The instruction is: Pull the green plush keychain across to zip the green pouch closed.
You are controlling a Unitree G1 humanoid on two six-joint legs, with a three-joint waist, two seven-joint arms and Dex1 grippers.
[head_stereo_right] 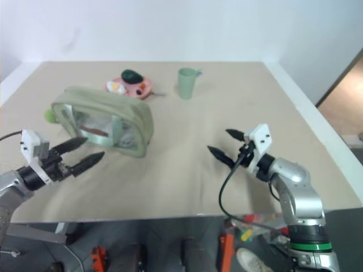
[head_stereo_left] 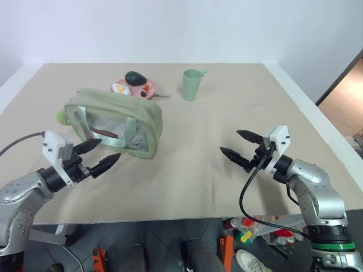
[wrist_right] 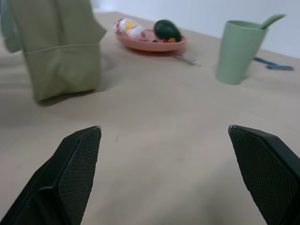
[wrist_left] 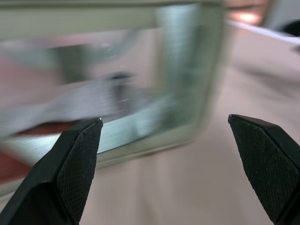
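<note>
Both sets of jaws wide open, empty. Left gripper (head_stereo_left: 96, 156) sits at 7 o'clock of green pouch (head_stereo_left: 116, 120); green plush keychain (head_stereo_left: 60, 117) at pouch's 9 o'clock end.

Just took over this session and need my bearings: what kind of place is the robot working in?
Probably a lab or test room, not a home. A large plain beige table fills a bare white-walled corner, staged with a few props: the green pouch, a pale green cup and a pink plate. Tools and clutter lie on the floor.
</note>
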